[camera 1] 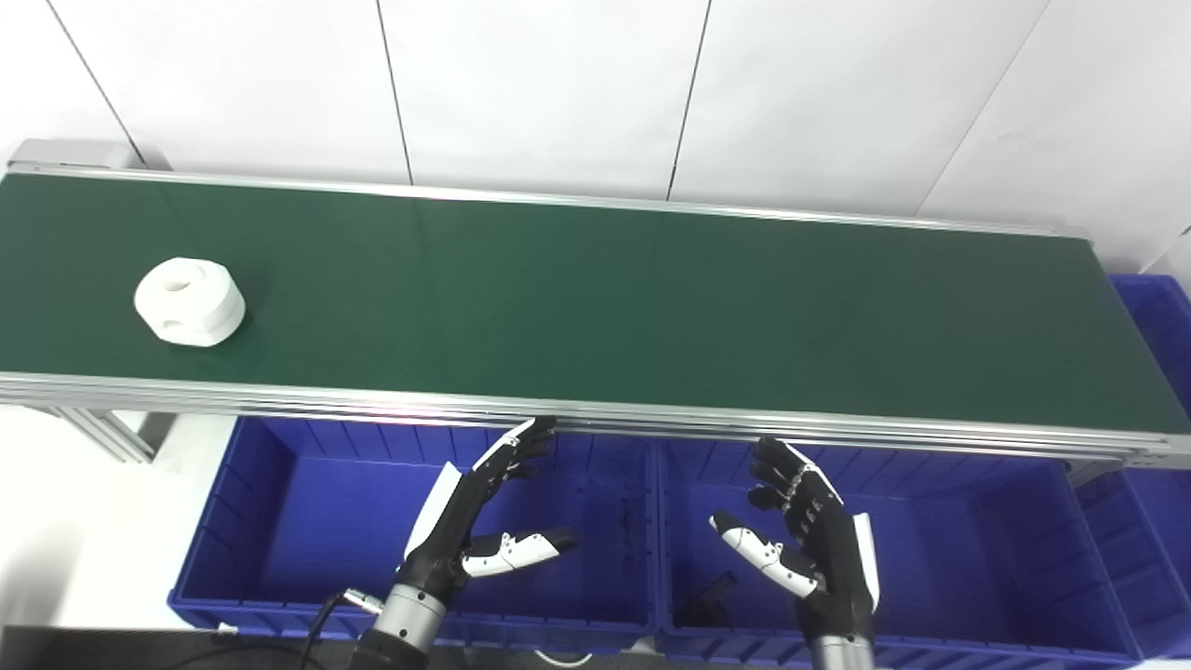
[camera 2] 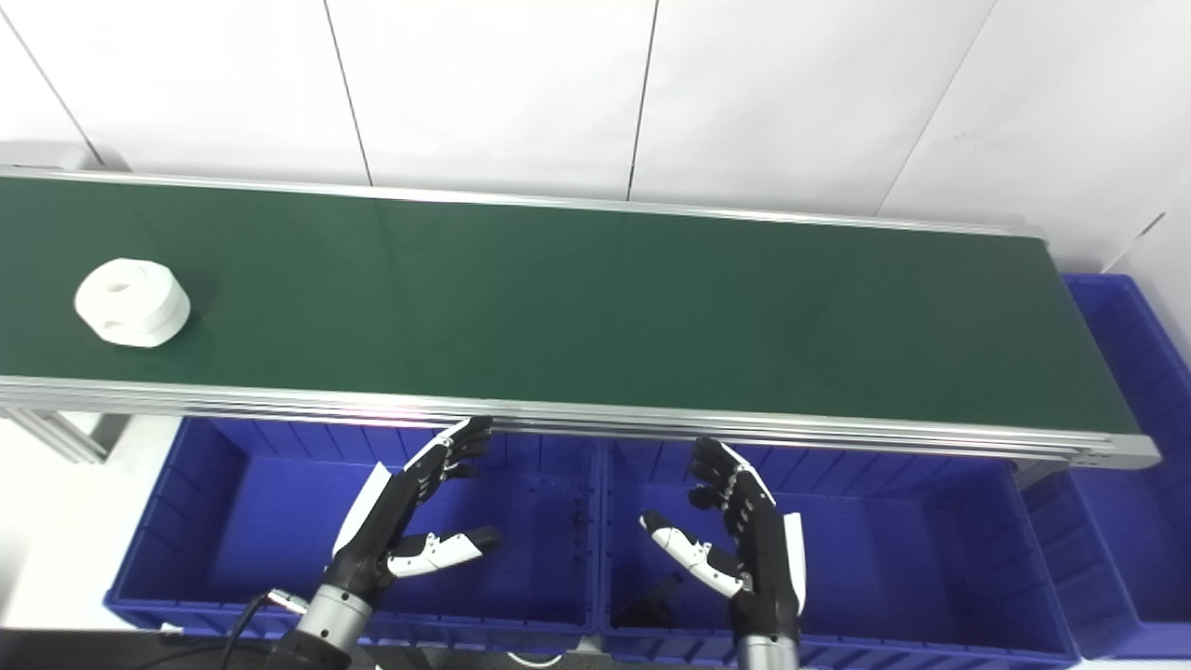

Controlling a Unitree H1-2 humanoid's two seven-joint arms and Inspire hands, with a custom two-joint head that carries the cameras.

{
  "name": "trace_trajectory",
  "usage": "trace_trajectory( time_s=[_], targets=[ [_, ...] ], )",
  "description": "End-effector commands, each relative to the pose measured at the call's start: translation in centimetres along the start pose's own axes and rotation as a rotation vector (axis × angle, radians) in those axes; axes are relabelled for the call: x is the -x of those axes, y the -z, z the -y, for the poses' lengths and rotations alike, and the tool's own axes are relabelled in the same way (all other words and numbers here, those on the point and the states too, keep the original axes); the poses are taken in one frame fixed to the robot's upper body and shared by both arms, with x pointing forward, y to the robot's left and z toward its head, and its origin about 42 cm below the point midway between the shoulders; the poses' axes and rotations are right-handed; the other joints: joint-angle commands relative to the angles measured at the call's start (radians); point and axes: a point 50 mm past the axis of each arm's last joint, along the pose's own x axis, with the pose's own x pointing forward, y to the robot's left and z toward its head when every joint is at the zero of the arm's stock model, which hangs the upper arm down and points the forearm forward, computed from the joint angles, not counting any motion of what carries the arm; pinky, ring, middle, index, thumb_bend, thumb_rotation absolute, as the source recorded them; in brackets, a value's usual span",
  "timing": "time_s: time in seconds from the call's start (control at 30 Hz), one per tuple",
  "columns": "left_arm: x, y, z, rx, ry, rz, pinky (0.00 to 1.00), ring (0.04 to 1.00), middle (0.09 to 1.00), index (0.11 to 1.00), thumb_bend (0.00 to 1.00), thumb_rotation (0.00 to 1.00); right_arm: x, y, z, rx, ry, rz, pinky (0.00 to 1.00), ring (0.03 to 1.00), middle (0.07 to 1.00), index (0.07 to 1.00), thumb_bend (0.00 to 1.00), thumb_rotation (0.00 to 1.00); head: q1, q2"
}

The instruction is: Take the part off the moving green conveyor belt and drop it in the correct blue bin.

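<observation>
Left eye view: the white part (camera 1: 190, 301) lies on the green belt (camera 1: 595, 298) near its far left end, well apart from both arms. The left robot hand (camera 1: 484, 521) hangs over the left bin (camera 1: 279, 521), released, fingers spread and holding nothing. The right robot hand (camera 1: 805, 535) hangs over the middle bin (camera 1: 977, 558), likewise released and empty. A small dark item (camera 1: 709, 600) lies on that bin's floor, too dim to identify.

Right eye view: the same layout, with the part sitting further toward the picture's left edge. A third bin (camera 2: 1130, 447) stands past the belt's right end. Both robot hands sit below the belt's near rail (camera 2: 595, 414).

The step in hand seems to be waiting, then reaching. To do it well, the left robot hand, being nearer, should probably rise clear of the rail first, then meet the part from above with fingers either side of its round body. It should aim ahead of the part along the belt's travel; which way the belt runs cannot be told here. Which bin is correct cannot be told either.
</observation>
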Motion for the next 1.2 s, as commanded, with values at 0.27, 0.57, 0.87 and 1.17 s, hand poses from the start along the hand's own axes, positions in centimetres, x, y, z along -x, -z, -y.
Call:
trace_trajectory(
  time_s=[0.27, 0.57, 0.87, 1.17],
  targets=[
    [-0.76, -1.33, -0.24, -0.004, -0.007, 0.073, 0.78, 0.845, 0.875, 0.877, 0.69, 0.61, -0.33, -1.24, -0.02, 0.007, 0.010, 0.058, 0.76, 0.793, 0.786, 0.766, 0.66, 0.08, 0.002, 0.004],
    [-0.80, -1.24, -0.28, -0.001, -0.009, 0.080, 0.77, 0.843, 0.871, 0.874, 0.68, 0.61, -0.37, -1.14, 0.00, -0.011, 0.014, 0.062, 0.76, 0.790, 0.780, 0.760, 0.68, 0.10, 0.003, 0.004],
    [-0.74, -1.27, -0.27, 0.000, -0.013, 0.078, 0.77, 0.841, 0.869, 0.873, 0.68, 0.60, -0.32, -1.20, 0.00, 0.005, 0.018, 0.055, 0.75, 0.786, 0.778, 0.761, 0.67, 0.11, 0.001, 0.005],
    [-0.69, -1.31, -0.29, -0.003, -0.015, 0.081, 0.77, 0.837, 0.868, 0.876, 0.68, 0.59, -0.27, -1.26, 0.04, 0.016, 0.012, 0.057, 0.75, 0.792, 0.780, 0.766, 0.66, 0.12, 0.001, 0.007]
  ],
)
